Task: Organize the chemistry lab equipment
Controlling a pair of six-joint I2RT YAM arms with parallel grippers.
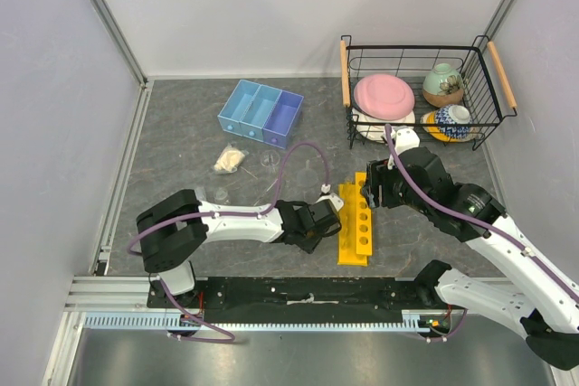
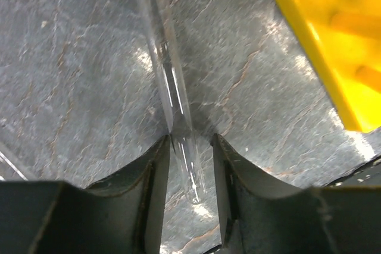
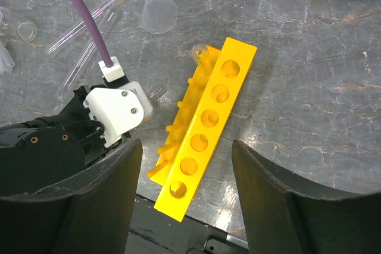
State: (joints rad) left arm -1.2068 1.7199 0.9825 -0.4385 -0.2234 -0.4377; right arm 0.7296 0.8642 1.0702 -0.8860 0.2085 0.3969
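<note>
Glass is what matters most. Toward the left edge lies the cream lump (image 1: 229,160), with the blue tray (image 1: 261,113) nearer the far edge. Next, the left gripper (image 2: 190,141) sits low on the table. Its jaws are narrow, one on each side of a test tube (image 2: 171,81) lying flat, close to its round end. A thin gap shows, so it looks not squeezed yet. The tube should be light, smooth, slippery and easy to crack. It can roll, so a soft pinch is best. Just beside it is the yellow rack (image 1: 355,223), by the middle of the near edge. Above that the right gripper (image 3: 186,147) hangs wide, holding nothing. No words or labels can be read.
</note>
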